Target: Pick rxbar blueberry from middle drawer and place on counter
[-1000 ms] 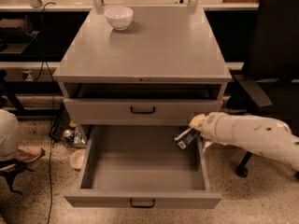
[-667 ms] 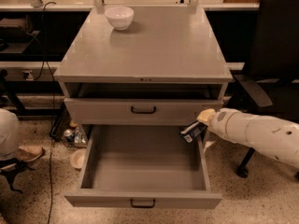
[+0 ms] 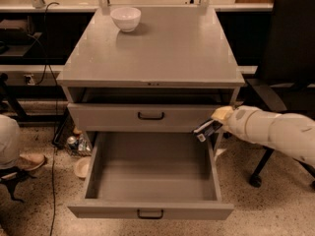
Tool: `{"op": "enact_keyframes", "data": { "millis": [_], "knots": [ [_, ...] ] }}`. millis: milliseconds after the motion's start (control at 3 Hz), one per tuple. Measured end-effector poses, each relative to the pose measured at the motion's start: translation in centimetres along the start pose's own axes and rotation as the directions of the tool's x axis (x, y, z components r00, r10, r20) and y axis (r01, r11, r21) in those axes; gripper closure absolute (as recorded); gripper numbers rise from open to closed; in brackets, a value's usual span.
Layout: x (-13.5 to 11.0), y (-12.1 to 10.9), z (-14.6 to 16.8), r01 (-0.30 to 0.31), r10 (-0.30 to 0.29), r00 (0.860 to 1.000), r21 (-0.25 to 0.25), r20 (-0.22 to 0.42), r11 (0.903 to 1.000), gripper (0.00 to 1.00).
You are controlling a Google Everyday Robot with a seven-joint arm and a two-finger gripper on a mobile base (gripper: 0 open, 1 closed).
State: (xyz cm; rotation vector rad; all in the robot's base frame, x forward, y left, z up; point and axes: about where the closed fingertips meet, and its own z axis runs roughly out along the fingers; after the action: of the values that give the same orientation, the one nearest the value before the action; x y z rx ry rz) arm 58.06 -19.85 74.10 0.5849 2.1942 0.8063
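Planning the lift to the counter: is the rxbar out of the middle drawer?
Out. The gripper holds the rxbar blueberry above the right wall of the middle drawer, level with the shallower drawer front.

bulky cream-white rounded arm (image 3: 275,132), yellowish end effector holding the small dark rxbar by the middle drawer (image 3: 147,211).

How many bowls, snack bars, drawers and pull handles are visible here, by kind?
Bowls: 1, white bowl on the counter.
Snack bars: 1, rxbar blueberry in the gripper, by the right rear corner of the middle drawer.
Drawers: 2, middle drawer open, upper drawer closed.
Pull handles: 2.
Total: 6.
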Motion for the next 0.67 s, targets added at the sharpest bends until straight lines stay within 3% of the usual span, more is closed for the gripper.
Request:
{"op": "enact_keyframes", "data": {
  "millis": [333,667],
  "knots": [
    [-4.6,3.6,-3.4,0.037,-0.029,0.995,-0.080,0.091,0.9961,1.00],
    [-8.2,7.1,-7.1,0.098,-0.070,0.979,-0.143,0.190,0.9848,1.00]
  ]
}}
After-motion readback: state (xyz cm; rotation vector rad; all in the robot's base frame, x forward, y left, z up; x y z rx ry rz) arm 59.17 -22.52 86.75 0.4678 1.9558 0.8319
